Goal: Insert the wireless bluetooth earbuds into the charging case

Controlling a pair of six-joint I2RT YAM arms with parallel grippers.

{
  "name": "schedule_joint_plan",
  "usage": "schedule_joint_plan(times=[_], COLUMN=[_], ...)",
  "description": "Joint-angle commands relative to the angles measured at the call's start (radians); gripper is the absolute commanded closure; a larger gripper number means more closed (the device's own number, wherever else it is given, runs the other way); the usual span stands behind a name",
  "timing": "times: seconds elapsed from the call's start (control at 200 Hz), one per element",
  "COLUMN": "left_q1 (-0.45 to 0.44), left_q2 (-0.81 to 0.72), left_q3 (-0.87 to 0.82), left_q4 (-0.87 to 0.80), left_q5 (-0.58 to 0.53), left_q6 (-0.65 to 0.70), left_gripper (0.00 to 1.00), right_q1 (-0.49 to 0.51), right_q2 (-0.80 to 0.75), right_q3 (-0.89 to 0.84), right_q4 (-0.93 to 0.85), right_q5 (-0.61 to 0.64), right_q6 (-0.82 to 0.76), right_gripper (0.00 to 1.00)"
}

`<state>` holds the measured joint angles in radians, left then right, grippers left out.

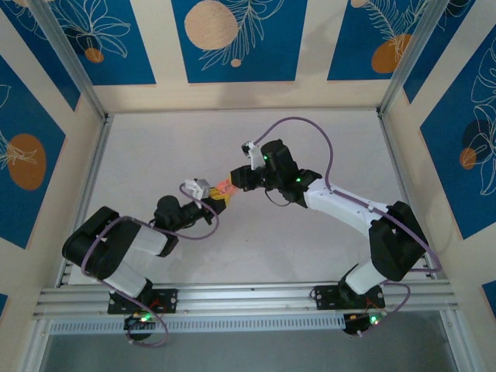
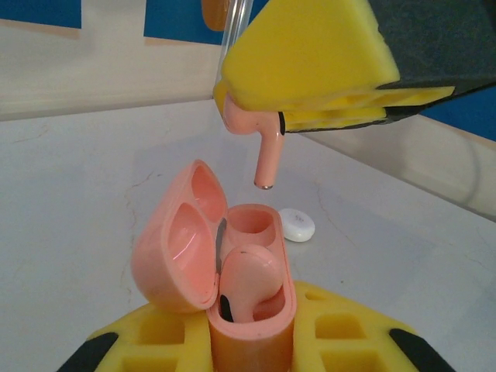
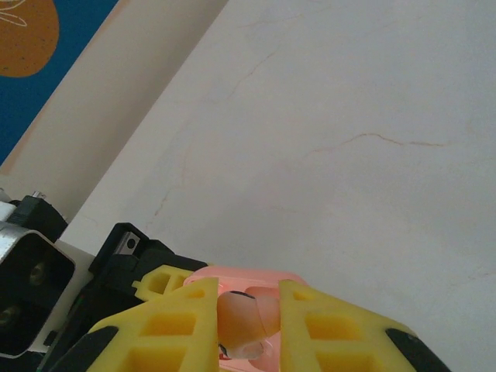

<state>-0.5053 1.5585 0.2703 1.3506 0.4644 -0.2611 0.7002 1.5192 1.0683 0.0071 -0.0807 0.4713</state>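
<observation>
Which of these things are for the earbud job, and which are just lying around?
For the job:
- charging case, lid open, held by the left gripper
- one earbud, already sitting in the case
- second earbud, pinched in the right gripper just above the case

Just lying about:
- white round puck, resting on the table behind the case

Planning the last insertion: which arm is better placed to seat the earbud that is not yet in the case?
Right. The right gripper pinches the loose earbud stem-down above the empty socket; the left gripper holds the open charging case.
</observation>
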Motion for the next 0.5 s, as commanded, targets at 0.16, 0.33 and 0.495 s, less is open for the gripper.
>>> schedule_joint_plan(times=[0.16,0.33,0.495], left_q1=[-0.009,-0.01,-0.01], left_q2=[-0.061,-0.086,-0.099], left_q3=[0.017,0.014,0.012], left_q4=[0.056,0.056,0.053], left_q5=[0.012,0.017,-0.004], left_q6=[-0.007,-0.006,0.003], left_gripper=[0.8,0.8,0.8], right_q1=[0.01,0.013,0.03], right_q2=[-0.02,-0.009,-0.011], right_q3=[-0.02,-0.012,0.004], right_q4=[-0.015,-0.041,-0.08], right_q5=[0.015,0.031,0.058], right_q6=[-0.034,-0.052,-0.092], right_gripper=[0.79,0.79,0.79])
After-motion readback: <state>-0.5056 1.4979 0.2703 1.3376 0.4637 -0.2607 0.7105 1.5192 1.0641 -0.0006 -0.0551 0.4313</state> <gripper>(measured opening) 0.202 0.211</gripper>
